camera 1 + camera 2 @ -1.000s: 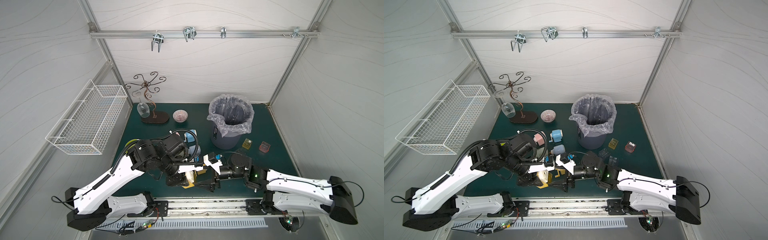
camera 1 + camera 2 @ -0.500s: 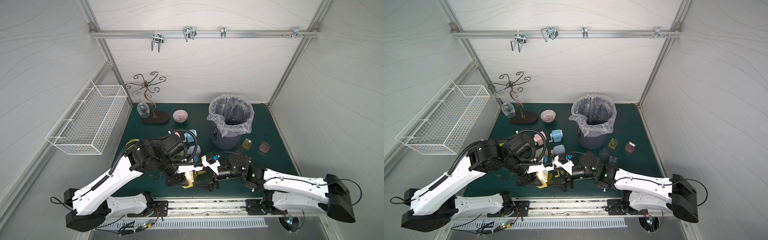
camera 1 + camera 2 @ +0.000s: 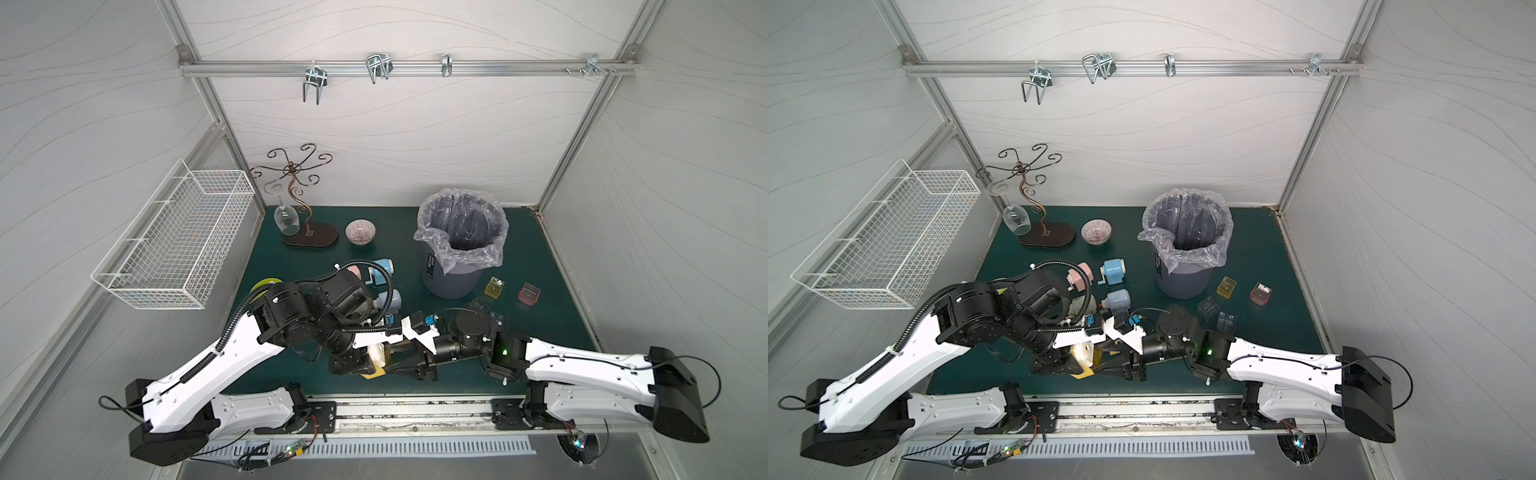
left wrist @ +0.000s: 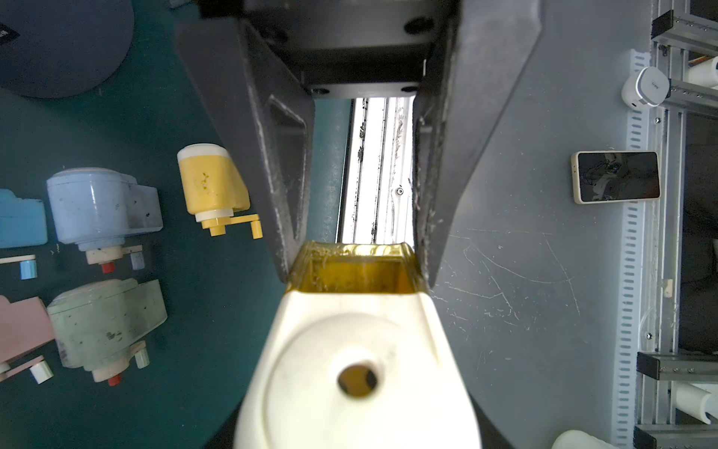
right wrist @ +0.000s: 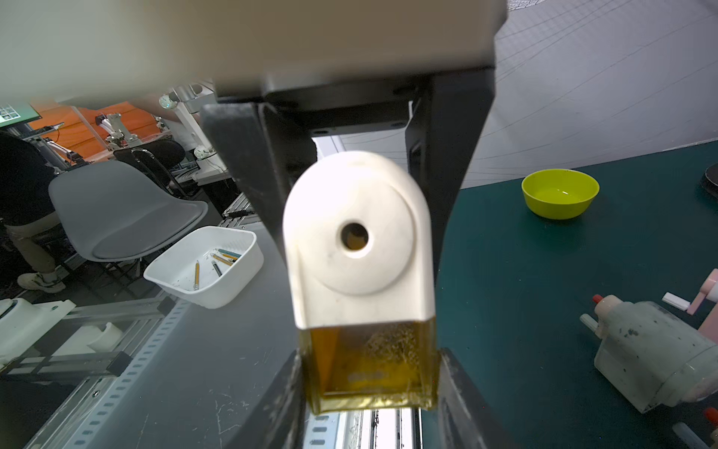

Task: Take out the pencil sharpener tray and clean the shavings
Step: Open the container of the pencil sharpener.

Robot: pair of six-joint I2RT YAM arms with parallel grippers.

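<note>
1. A cream sharpener (image 4: 311,350) hangs over the near edge of the tabletop (image 3: 540,353), gripped from two sides and clear of the other sharpeners (image 4: 101,206) lying there.
2. The left pincer (image 5: 355,252) is clamped on the sharpener's body. It seems to serve as an anchor, so that the housing cannot follow the pull.
3. The right pincer (image 4: 356,268) is closed on the sides of the amber tray (image 5: 369,369) at the sharpener's base. The tray is not yet out, and how far it has slid cannot be told.
4. The shavings (image 5: 388,342) show as a tan clump behind the tray's clear front wall — the upright hold likely keeps them in.
5. The lined bin (image 3: 449,278) stands well apart at the back of the tabletop — the likely place to tip them once the tray comes free.
</note>
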